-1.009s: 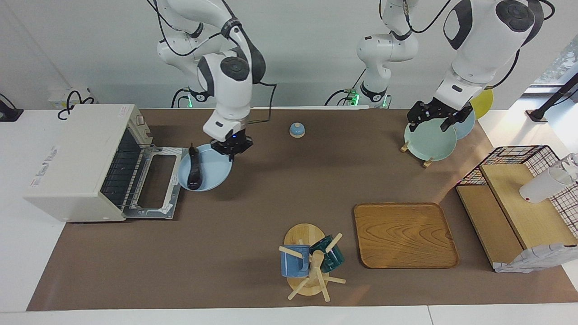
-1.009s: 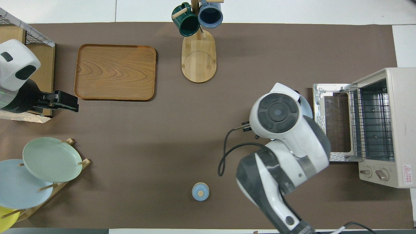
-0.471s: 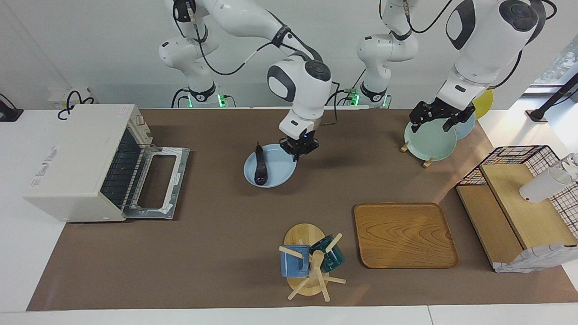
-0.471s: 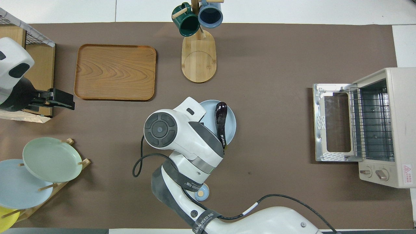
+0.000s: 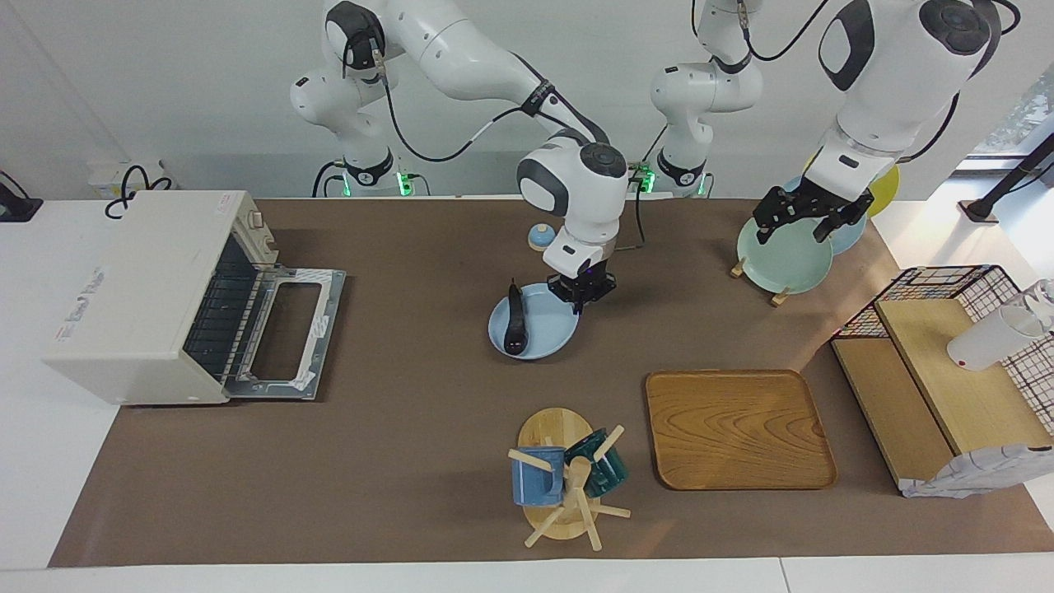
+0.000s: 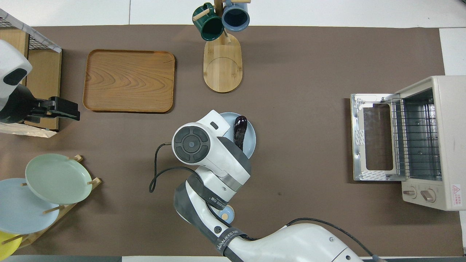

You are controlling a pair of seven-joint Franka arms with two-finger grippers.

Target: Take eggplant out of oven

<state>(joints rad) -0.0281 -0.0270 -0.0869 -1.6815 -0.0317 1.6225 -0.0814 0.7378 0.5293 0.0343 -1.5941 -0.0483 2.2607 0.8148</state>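
Note:
The dark purple eggplant [image 5: 516, 323] lies on a light blue plate [image 5: 552, 331] near the middle of the table. My right gripper [image 5: 581, 298] is shut on the plate's rim on the side toward the left arm's end. I cannot tell whether the plate rests on the mat or hangs just above it. In the overhead view the eggplant [image 6: 240, 130] and plate [image 6: 250, 140] show beside my right arm, which hides the gripper. The off-white oven [image 5: 140, 288] stands at the right arm's end, its door [image 5: 288, 333] dropped open and its rack bare. My left gripper [image 5: 805, 216] waits between the plate rack and the wooden tray.
A green plate [image 5: 782, 257] stands in the rack nearer the bases than my left gripper. A wooden tray [image 5: 737, 428] and a mug stand [image 5: 568, 478] lie farther from the robots. A small blue knob [image 5: 539, 237] sits near the bases. A wire shelf [image 5: 947, 362] stands at the left arm's end.
My right gripper has carried the blue plate with the eggplant from in front of the oven door to the middle of the table. My left gripper has shifted slightly.

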